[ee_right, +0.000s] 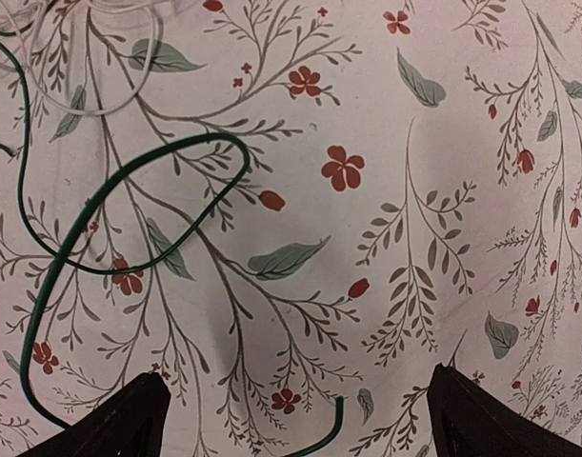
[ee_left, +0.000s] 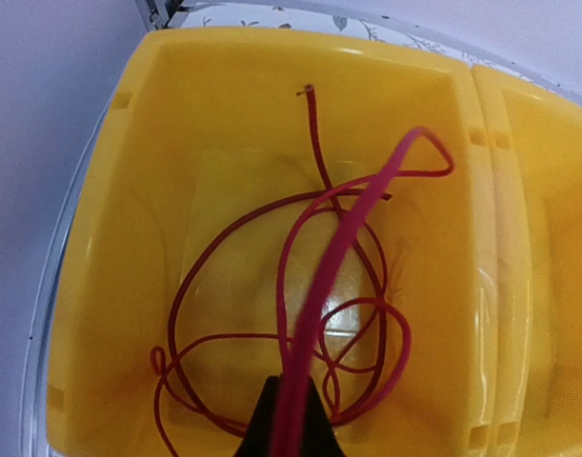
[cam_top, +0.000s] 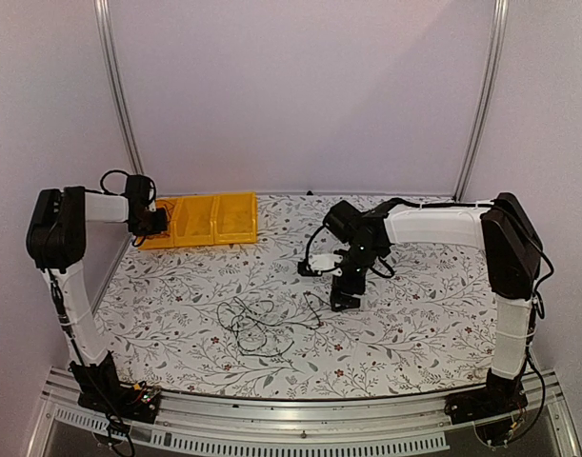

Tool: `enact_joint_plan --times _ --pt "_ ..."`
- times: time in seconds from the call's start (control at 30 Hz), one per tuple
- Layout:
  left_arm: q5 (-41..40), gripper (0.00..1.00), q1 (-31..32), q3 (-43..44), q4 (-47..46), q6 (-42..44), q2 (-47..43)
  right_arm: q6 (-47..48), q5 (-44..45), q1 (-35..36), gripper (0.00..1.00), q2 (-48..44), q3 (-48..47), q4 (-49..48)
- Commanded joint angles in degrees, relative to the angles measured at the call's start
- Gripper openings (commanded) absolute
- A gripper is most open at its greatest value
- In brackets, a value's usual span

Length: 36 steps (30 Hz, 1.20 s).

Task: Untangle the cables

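A red cable [ee_left: 235, 227] lies coiled in loops on the floor of the leftmost yellow bin [ee_left: 100, 238]. My left gripper [ee_left: 291, 424] hangs over that bin, shut on a strand of the red cable that rises out of the coil. In the top view the left gripper [cam_top: 150, 224] is over the bin at the back left. The other cables [cam_top: 257, 324], dark and pale, lie tangled mid-table. Just right of them my right gripper [cam_top: 346, 297] points down, open. In the right wrist view the right gripper [ee_right: 295, 414] holds nothing; a dark green cable [ee_right: 214, 137] loops ahead of it, with a pale cable [ee_right: 81, 112] at the upper left.
Three yellow bins stand in a row at the back left; the middle bin [cam_top: 200, 221] and right bin [cam_top: 236, 217] show no cable. The neighbouring bin's wall [ee_left: 548, 238] is right of the left gripper. A floral cloth [cam_top: 424, 314] covers the table.
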<state>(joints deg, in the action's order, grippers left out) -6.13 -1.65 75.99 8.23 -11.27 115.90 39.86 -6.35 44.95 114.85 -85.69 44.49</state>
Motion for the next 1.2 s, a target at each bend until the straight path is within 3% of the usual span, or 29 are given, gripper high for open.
enact_joint_plan --times 0.0,0.27,0.4,0.57,0.83,0.97,1.17 --pt "0.1 0.0 -1.4 -0.5 1.5 -1.3 -2.6 -0.4 -1.0 0.3 0.99 0.3 -0.5 -0.5" --pt "5.6 0.19 -1.3 4.6 4.2 -0.1 0.7 -0.6 -1.2 0.6 0.99 0.3 -0.5 -0.6" --pt "8.6 0.37 -1.2 5.6 5.7 0.4 -1.2 -0.5 -1.3 0.7 0.99 0.0 -0.4 -0.5" --pt "6.3 0.56 -1.2 5.8 11.7 1.0 -5.6 -0.5 -1.8 0.7 0.99 -0.6 -0.4 -0.5" --pt "2.3 0.66 -1.4 5.8 18.6 4.6 -12.1 -0.7 -2.4 0.7 0.99 -0.7 -1.2 -0.6" --pt "3.5 0.66 -1.6 9.9 22.3 5.3 -13.2 -0.9 -2.6 0.7 0.99 -0.5 -1.9 -0.4" --pt "24.3 0.56 1.9 7.0 16.3 8.1 -22.5 -1.4 -3.6 0.7 0.99 -1.4 -3.4 -0.5"
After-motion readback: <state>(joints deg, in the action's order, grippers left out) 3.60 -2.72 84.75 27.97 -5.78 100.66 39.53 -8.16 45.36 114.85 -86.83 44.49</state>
